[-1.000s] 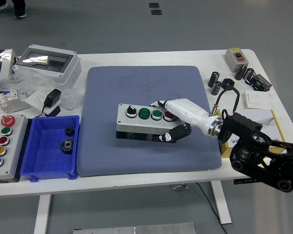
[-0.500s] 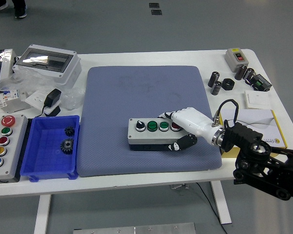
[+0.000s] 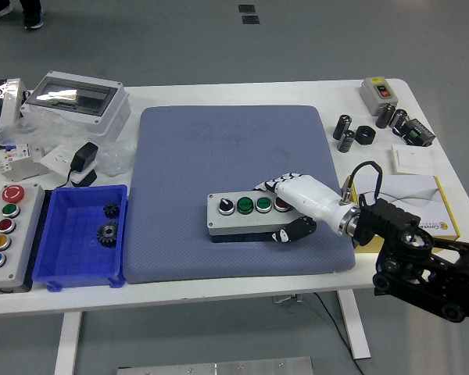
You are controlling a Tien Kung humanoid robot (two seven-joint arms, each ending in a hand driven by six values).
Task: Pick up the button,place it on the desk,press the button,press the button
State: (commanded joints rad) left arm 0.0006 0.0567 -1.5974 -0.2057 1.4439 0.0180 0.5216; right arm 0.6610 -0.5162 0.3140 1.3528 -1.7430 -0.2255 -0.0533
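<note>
Counting what's showing: two button boxes, one [image 3: 246, 216] on the blue mat [image 3: 234, 156], one [image 3: 6, 234] sitting at table's left edge. Two gears [image 3: 107, 221] lying in the single blue bin [image 3: 62, 262]. Four dark cylinders [image 3: 345, 133] standing at right. One robot hand [image 3: 297, 205] showing.

A grey button box [image 3: 246, 216] with black, green and red buttons sits on a blue-grey mat [image 3: 236, 160]; white-shelled right hand [image 3: 295, 205], blue bin [image 3: 81, 235].
</note>
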